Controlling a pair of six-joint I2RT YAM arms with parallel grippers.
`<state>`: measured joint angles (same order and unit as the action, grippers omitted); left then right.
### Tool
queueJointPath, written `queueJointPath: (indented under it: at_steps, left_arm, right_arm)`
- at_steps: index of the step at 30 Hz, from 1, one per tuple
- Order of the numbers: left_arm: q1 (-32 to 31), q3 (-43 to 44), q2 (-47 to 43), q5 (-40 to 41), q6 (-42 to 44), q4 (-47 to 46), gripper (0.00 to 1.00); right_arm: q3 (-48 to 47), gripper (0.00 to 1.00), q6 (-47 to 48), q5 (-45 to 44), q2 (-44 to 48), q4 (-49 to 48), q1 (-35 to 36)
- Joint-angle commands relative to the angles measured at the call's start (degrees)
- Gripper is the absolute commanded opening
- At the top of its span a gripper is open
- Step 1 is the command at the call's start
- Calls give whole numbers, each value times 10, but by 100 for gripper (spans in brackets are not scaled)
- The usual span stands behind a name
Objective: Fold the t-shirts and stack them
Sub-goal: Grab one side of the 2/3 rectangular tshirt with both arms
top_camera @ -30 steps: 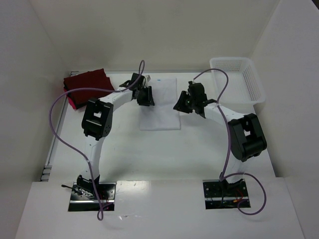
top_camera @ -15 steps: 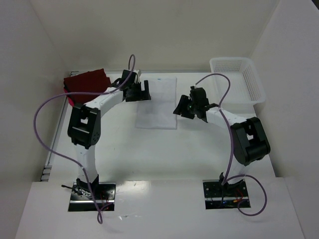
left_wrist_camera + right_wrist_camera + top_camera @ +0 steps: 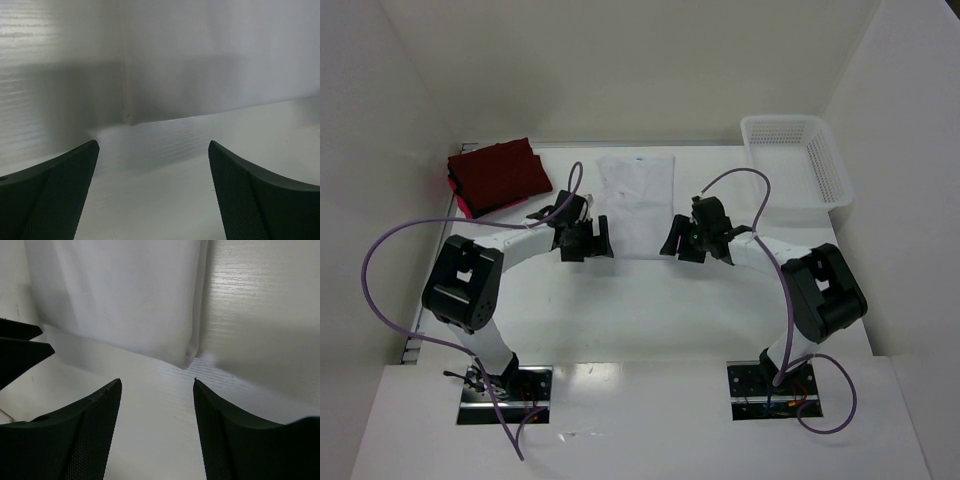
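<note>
Labels: white shirt (image 3: 635,205) has a small mark at its far edge, by the neck; too small to read. No other writing seen.

White shirt: folded flat on the surface (image 3: 650,310), centre, long side running near to far. Red shirts (image 3: 498,177): stacked at the far left corner, well apart from the right arm but close to the left. Basket (image 3: 798,160): far right.

Left fingers (image 3: 586,242): spread, nothing between them, just left of the white shirt's near left corner.
Right fingers (image 3: 680,240): spread, nothing between them, just right of its near right corner.

Right wrist view: the shirt's corner lies on the surface just beyond the fingertips, not touching them; a doubled fold edge shows there. The left fingers show at that view's left edge.
Left wrist view: the white shirt's near left corner lies on the surface.
Top view: the only one showing the red stack and basket.
</note>
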<state>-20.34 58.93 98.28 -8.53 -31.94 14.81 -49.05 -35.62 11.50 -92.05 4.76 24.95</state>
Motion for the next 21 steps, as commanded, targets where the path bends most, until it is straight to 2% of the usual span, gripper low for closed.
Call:
queueJointPath:
  at_steps: [1, 14, 21]
  left_arm:
    - [1, -7, -14, -3, -16, -27, 97]
    - [1, -6, 27, -13, -6, -42, 93]
    - [1, 18, 65, -19, -1, -48, 79]
  right_arm:
    - [6, 65, -6, -6, 19, -30, 8]
    - [-3, 55, -6, -23, -26, -28, 11]
    - [-7, 55, -11, -23, -46, -25, 11]
